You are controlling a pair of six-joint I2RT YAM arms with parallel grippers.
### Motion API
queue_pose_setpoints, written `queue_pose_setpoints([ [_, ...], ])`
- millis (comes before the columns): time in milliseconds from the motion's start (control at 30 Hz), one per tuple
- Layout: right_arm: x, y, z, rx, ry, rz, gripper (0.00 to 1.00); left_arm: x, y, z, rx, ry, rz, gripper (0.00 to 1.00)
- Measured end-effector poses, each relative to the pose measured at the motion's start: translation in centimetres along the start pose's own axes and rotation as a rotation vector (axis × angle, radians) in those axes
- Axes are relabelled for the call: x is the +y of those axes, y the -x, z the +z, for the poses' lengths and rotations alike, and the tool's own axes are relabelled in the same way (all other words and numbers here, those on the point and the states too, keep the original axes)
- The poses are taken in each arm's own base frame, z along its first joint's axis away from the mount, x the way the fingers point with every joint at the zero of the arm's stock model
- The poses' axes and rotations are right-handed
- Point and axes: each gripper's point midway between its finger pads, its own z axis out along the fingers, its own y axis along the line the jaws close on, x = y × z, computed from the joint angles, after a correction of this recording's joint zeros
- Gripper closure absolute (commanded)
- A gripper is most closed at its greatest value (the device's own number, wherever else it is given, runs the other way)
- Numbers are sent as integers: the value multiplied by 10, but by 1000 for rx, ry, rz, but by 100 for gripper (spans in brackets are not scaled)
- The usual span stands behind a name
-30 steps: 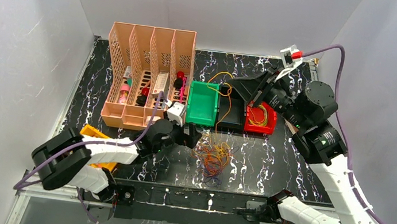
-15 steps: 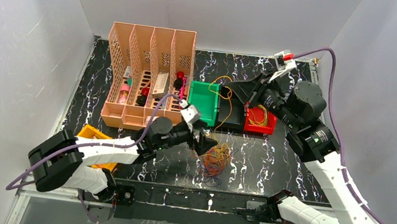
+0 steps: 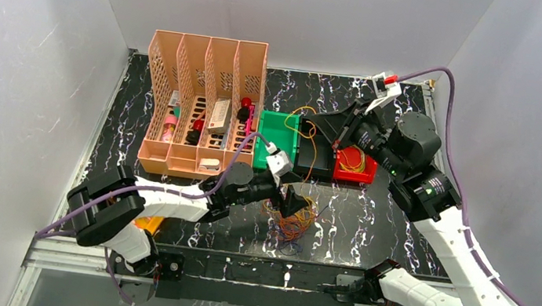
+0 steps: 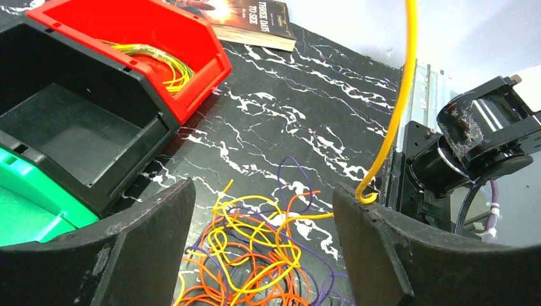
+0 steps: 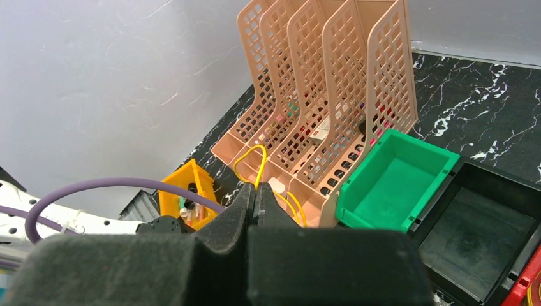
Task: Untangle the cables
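Red bin (image 4: 203,76) holding yellow cables (image 4: 167,69), left pincer (image 4: 263,194) open, right pincer (image 5: 254,194) gripping yellow cable (image 4: 408,57)

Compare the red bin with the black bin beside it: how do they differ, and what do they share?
The red bin holds yellow cables; the black bin looks empty. The red bin ends the row; the black bin sits between it and the green bin. Both are open-topped.

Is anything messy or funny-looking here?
Yes. The cables lie in a knotted heap on the table. One yellow cable rises straight up out of it, pinched by the right hand.
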Motion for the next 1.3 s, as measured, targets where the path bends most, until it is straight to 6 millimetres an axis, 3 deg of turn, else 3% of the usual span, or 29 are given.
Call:
queue_pose_setpoints([
  [133,-3,1,0,-8,-15,0,100,-1,1,-4,-8,-5,22,20],
  [300,-3,5,-2,-23,-24,-3,100,-1,-9,-37,10,16,60,19],
  [467,-4,7,-4,-32,-31,-4,100,-6,3,-53,-16,6,100,19],
  [633,-4,7,-4,-32,-32,-4,100,-10,-8,-51,26,-26,101,19],
  [867,-5,2,-6,-28,-35,4,100,-5,-21,-26,76,-32,92,25],
  [933,-5,3,-6,-29,-34,8,100,-4,-19,-18,73,-33,91,31],
  [1000,-4,3,-7,-30,-33,15,100,-4,-16,-10,65,-38,86,45],
  [1067,-4,2,-8,-31,-33,18,100,-6,-9,-3,49,-45,78,74],
  [1167,-5,0,-8,-27,-35,20,100,-9,2,2,21,-56,71,97],
  [1300,-9,-4,-10,-27,-49,22,100,-11,8,3,5,-56,68,100],
])
